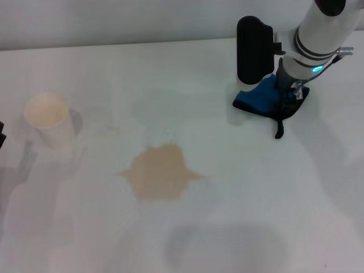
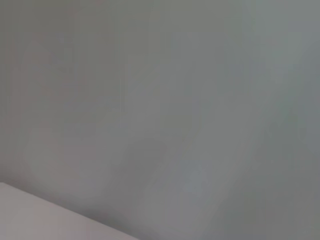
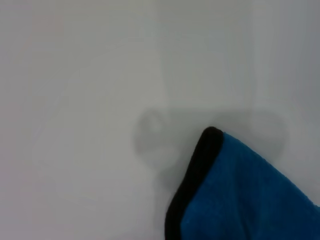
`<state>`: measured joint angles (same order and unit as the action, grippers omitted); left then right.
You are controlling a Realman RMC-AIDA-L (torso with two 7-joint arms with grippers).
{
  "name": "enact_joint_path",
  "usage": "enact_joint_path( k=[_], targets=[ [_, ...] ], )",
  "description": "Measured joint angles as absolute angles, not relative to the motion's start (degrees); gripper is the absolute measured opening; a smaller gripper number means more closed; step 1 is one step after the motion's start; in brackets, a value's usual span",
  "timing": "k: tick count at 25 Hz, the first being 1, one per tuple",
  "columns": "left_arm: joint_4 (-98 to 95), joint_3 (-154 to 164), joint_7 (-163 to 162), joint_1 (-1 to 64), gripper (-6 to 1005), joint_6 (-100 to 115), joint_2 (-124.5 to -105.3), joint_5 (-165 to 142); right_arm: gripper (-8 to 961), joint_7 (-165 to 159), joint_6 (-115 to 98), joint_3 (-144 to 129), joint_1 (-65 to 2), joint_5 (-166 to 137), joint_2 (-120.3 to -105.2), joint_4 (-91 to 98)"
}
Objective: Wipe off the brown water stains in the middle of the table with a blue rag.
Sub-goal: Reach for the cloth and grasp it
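head view is showing me the right gripper point(image 1: 287, 94) sitting down on the blue rag point(image 1: 259, 98) in the upper right of the frame; i cannot tell whether its jaws are apart or together on the cloth. the rag's black loop strap point(image 1: 279, 128) is trailing onto the tabletop point(image 1: 239, 216) just below it. the brown water stains point(image 1: 160, 172) are lying in the middle of the frame, well apart from the rag. a white paper cup point(image 1: 48, 118) is standing at the left edge. in the right wrist view the rag's black-edged corner point(image 3: 197, 175) is lying on the white surface. only a dark tip of the left gripper is showing, at the left edge of the head view.
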<state>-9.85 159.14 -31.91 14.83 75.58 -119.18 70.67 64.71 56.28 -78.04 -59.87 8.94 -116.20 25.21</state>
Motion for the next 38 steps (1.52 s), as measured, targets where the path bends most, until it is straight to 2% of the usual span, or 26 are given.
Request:
enact_joint_path(
  k=[13,38],
  targets=[
    [-9.75,159.17,-31.91,14.4,892,75.49,-119.18,70.66,327,63.37,55.95,-80.95,-59.77,9.21,-116.19,25.18],
    [-9.49,159.08,-31.9,14.56,892,74.9,-119.09,70.7,330,63.41,52.67,-83.25,-59.98,10.39,-116.18,22.04]
  ],
)
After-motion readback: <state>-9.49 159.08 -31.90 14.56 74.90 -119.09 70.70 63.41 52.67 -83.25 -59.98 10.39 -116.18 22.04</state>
